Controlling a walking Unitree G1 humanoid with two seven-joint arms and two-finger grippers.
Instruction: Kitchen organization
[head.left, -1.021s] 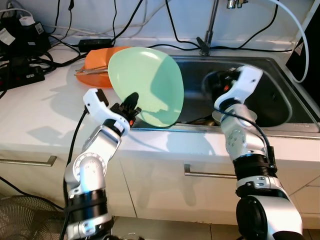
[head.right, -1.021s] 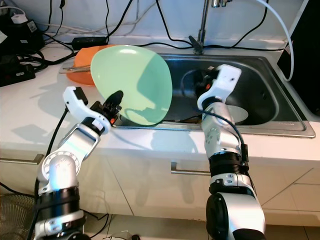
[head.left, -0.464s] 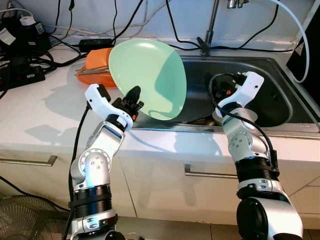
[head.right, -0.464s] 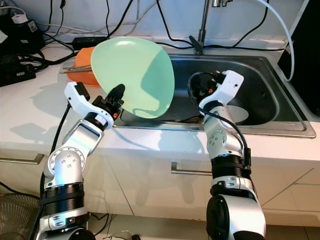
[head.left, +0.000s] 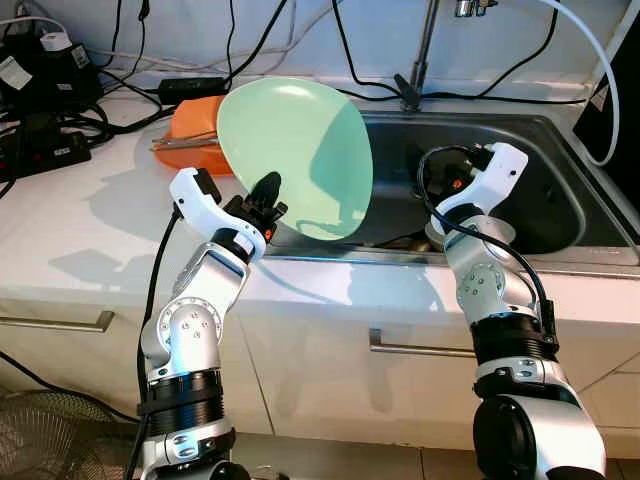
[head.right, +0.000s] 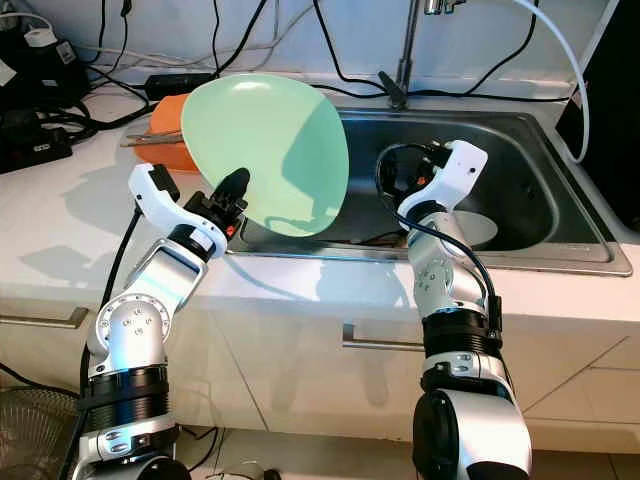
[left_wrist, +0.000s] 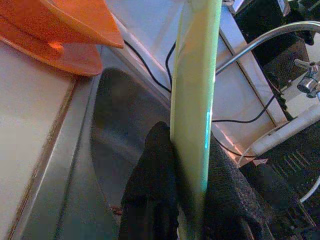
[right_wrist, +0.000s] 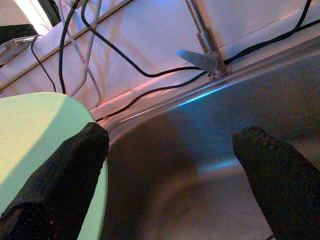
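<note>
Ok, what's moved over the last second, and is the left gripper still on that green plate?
The left gripper lifted the green plate a little higher over the sink's left edge and is still clamped on its rim. The right gripper, fingers open, turned slightly in place above the basin. For the last half second nothing has moved. The orange dish stayed on the counter.

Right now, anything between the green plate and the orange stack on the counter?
Nothing visible. The left claw grips the green plate upright over the sink's left edge; the orange plates lie just behind it.
</note>
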